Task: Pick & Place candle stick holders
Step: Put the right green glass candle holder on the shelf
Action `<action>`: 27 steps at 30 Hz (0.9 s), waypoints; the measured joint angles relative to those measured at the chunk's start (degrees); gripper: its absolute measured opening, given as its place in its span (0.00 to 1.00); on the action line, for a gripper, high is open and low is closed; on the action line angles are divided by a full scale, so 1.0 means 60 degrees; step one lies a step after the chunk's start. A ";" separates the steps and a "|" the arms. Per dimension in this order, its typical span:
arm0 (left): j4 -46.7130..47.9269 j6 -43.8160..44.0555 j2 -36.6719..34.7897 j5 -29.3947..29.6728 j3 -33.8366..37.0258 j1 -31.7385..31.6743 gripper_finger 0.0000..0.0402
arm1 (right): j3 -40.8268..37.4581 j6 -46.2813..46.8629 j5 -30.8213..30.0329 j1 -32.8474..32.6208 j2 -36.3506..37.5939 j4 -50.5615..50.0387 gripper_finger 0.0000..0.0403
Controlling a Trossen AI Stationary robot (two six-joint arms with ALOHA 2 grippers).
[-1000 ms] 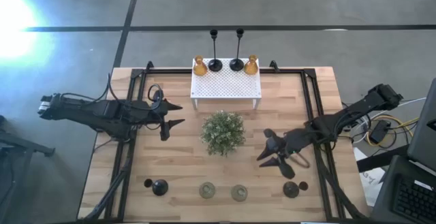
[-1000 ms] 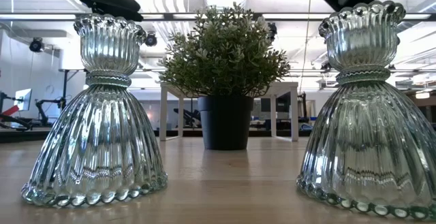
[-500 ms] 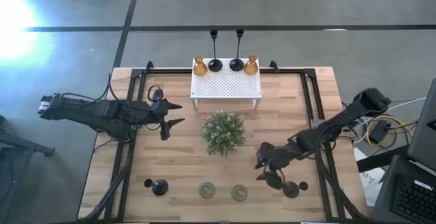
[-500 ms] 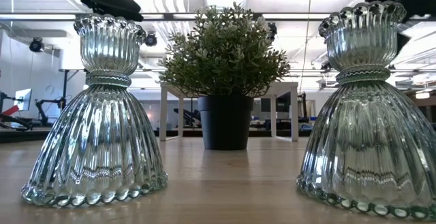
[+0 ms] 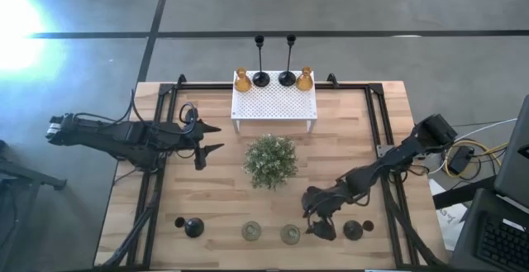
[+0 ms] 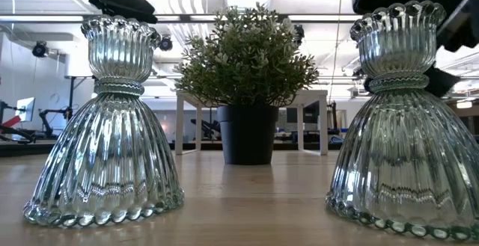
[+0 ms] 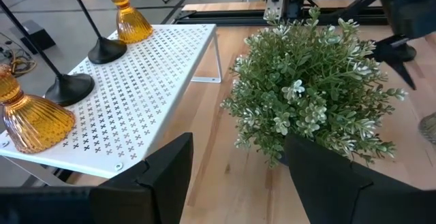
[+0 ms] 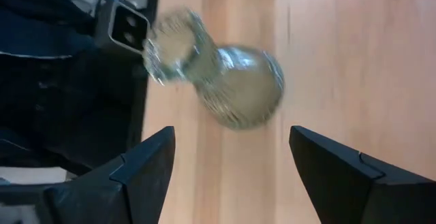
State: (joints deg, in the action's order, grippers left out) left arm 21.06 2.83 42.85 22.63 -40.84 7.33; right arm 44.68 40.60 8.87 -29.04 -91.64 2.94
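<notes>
Surface: pale wooden table [image 5: 215,214] with a black frame, on a grey concrete floor.
Amber holders: two amber glass bell-shaped candle stick holders [image 5: 242,80] and [image 5: 305,79], upright at the far corners of the white perforated stand [image 5: 273,102].
Tall black holders: two black round-based holders with thin tall stems [image 5: 261,75] and [image 5: 288,74], standing between the amber pair at the stand's far edge.
Clear holders: two pale greenish ribbed glass holders [image 5: 251,231] and [image 5: 290,234], upright and side by side on the table's near edge; the low view shows them large, the second [image 6: 404,119] cut off at the frame's right side.
Other tall black holders: two dark round-based holders, one [image 5: 193,227] at the near left, one [image 5: 353,230] at the near right; beside each sits a small dark spot, its top seen from above.
Total: eight holders counted.
Plant: one bushy green plant in a dark pot [image 5: 270,160], mid-table.
Left gripper [image 5: 212,138]: well left of the plant, off the table, fingers spread and holding nothing.
Right gripper [image 5: 312,221]: low over the near edge, just right of the second clear holder; fingers parted, gripping nothing. Its wrist view shows that glass holder [image 8: 218,77] blurred, ahead of the spread fingers.
Hidden: the right gripper's tips are probably just beside the glass, though contact is hard to judge.
</notes>
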 joint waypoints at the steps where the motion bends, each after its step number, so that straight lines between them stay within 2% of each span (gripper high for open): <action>1: 0.0000 0.0000 0.0000 0.0000 0.0000 0.0000 0.59 | 0.0147 -0.0001 0.0009 0.0000 -0.0067 -0.0008 0.70; 6: 0.0015 0.0000 0.0000 0.0000 0.0000 0.0000 0.59 | 0.1020 -0.0129 0.0027 -0.0146 -0.0477 -0.0535 0.66; 12: 0.0095 0.0007 0.0000 -0.0004 0.0000 0.0000 0.59 | 0.2164 -0.0266 0.0029 -0.0505 -0.1450 -0.2201 0.65; 21: 0.0091 0.0087 -0.0033 -0.0004 0.0004 0.0000 0.59 | 0.3822 -0.1027 -0.0014 -0.0750 -0.3064 -0.2680 0.67; 27: 0.0104 0.0098 -0.0162 -0.0004 0.0007 -0.0004 0.59 | 0.4051 -0.1504 -0.0504 -0.0645 -0.3053 -0.2972 0.64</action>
State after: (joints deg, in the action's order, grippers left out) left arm 21.68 3.42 41.88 22.61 -40.80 7.31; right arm 68.99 31.58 5.85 -32.91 -109.95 -14.89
